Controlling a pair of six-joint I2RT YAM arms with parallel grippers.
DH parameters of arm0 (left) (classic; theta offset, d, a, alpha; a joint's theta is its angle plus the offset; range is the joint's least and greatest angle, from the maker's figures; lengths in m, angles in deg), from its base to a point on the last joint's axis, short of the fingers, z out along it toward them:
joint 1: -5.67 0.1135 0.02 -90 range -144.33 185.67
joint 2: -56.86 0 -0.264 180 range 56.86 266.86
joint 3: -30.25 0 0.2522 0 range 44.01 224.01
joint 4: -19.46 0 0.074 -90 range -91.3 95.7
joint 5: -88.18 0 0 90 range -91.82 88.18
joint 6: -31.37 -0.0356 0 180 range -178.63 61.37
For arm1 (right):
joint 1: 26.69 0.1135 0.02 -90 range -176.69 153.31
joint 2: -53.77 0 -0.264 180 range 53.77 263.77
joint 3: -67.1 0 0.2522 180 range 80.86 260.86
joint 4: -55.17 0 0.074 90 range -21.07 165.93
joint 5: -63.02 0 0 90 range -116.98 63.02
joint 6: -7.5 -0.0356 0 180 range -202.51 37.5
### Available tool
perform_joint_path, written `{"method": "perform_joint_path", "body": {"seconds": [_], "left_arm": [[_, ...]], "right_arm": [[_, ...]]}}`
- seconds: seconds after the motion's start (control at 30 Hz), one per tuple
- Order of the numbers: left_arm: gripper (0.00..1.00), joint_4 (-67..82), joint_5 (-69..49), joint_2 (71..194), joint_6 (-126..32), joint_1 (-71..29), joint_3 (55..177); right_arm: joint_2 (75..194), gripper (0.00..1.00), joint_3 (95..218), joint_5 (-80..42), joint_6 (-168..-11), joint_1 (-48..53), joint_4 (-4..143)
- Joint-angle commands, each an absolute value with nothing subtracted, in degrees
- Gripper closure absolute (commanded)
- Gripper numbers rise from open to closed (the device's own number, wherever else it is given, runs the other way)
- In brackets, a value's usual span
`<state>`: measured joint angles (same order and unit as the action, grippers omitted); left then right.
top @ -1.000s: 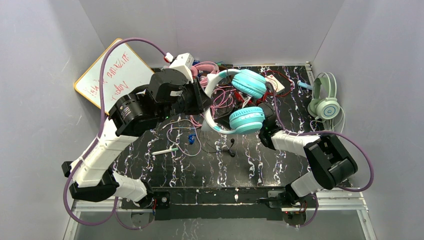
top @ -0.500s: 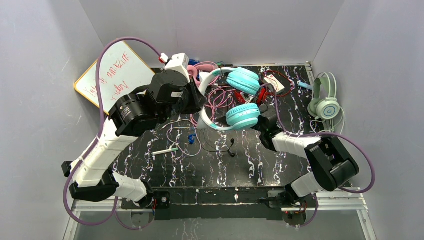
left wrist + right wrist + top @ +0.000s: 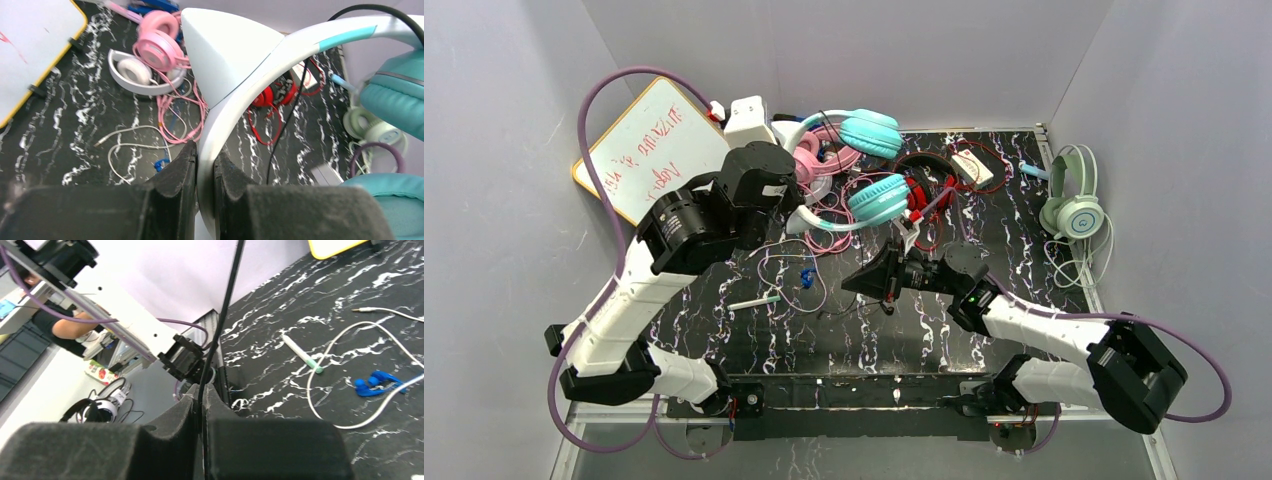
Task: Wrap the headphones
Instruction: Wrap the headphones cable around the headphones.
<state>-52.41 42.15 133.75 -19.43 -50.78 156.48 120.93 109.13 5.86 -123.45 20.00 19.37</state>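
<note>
Slippage is risked: teal headphones (image 3: 871,198) are clamped by the left gripper (image 3: 205,155), a black cord (image 3: 227,295) pinched tight by the right gripper (image 3: 202,392); overtension could free either.

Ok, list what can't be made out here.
- Whiteboard writing: too small to read, top view.
- Black cord: leaves the top edge, right wrist view; its far end unseen.
- Teal headphones: cups cut by the right edge, left wrist view.
- Left fingers: hidden under the arm, top view.
</note>
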Motion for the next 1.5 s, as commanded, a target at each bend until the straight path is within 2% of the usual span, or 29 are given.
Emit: {"method": "perform_joint_path", "body": {"seconds": [0.0, 0.3, 0.57, 0.8, 0.9, 0.97, 1.27, 1.47], "left_arm": [[1.0, -46.61, 52.24, 132.26, -22.3, -50.95, 158.26], [1.0, -40.36, 61.12, 133.02, -30.54, -50.95, 155.02], [1.0, -34.84, 68.87, 132.36, -37.25, -50.89, 148.57], [1.0, -28.55, 71.87, 131.16, -41.83, -50.85, 142.02], [1.0, -26.67, 71.62, 131.09, -42.72, -50.78, 139.36], [1.0, -25.97, 71.07, 131.19, -42.98, -50.58, 137.76], [1.0, -22.52, 62.62, 130.43, -45.4, -49.79, 130.95], [1.0, -25.02, 60.3, 130.49, -47.57, -49.79, 130.37]], "right_arm": [[119.88, 0.84, 110.37, 5.57, -126.78, 22.51, 14.22], [120.98, 0.77, 115.98, 7.42, -132.15, 26.53, 11.71], [118.8, 0.78, 121.55, 7.29, -135.33, 26.91, 16.93], [119.09, 0.83, 127.36, 7.84, -137.26, 26.88, 21.02], [119.51, 0.92, 131.39, 8.34, -136.67, 26.9, 26.2], [119.2, 0.95, 133.87, 8.28, -135.7, 26.9, 29.75], [114.83, 0.96, 144.98, -1.97, -123.85, 26.83, 54.69], [115.93, 0.95, 151.62, -7.71, -115.92, 26.83, 69.31]]}}
